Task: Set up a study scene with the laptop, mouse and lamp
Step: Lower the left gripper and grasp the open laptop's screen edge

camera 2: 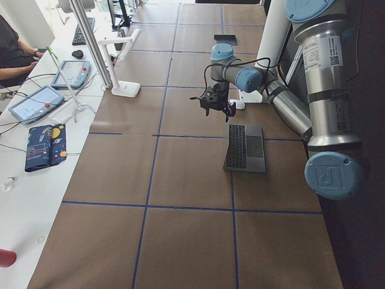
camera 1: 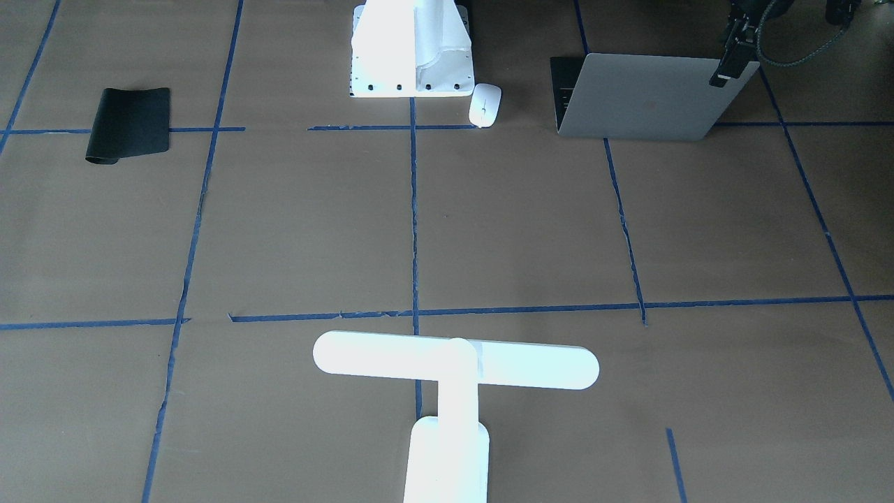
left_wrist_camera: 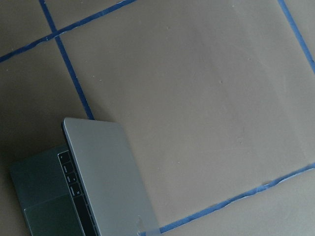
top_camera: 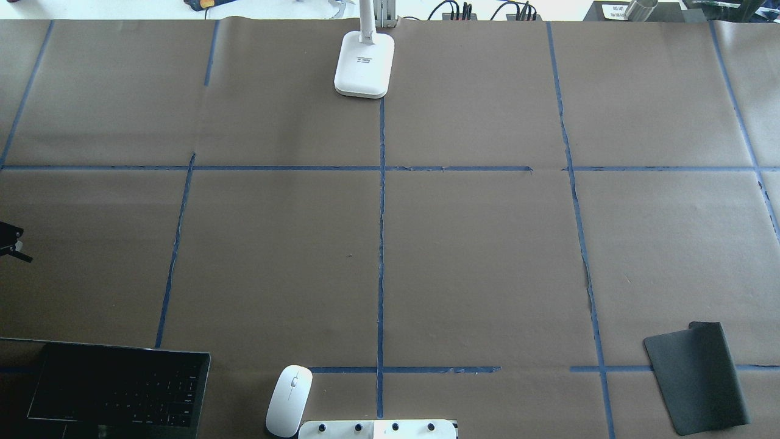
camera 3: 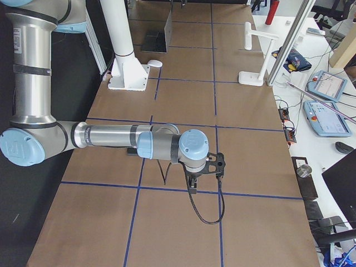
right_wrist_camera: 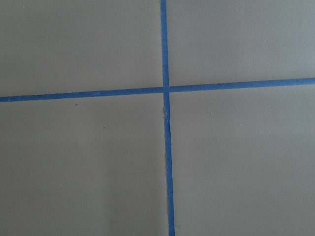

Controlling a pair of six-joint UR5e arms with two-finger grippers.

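The grey laptop [camera 1: 642,98] stands open at the near edge on my left, lid up, dark keys showing in the overhead view [top_camera: 116,390]. My left gripper [camera 1: 723,70] hovers by the lid's top corner, above the table [camera 2: 218,108]; it is open. The left wrist view shows the laptop [left_wrist_camera: 98,182] below it. The white mouse [top_camera: 289,399] lies beside the pedestal. The white T-shaped lamp [camera 1: 454,363] stands at the far middle edge. My right gripper [camera 3: 204,177] shows only in the exterior right view, over bare paper; it is open.
A black soft mat [top_camera: 698,378] lies at the near right, one corner curled. The white boxy pedestal [camera 1: 412,49] stands at the near middle. Blue tape lines [right_wrist_camera: 165,91] divide the brown paper table. Tablets and cables lie beyond the far edge [camera 3: 328,86].
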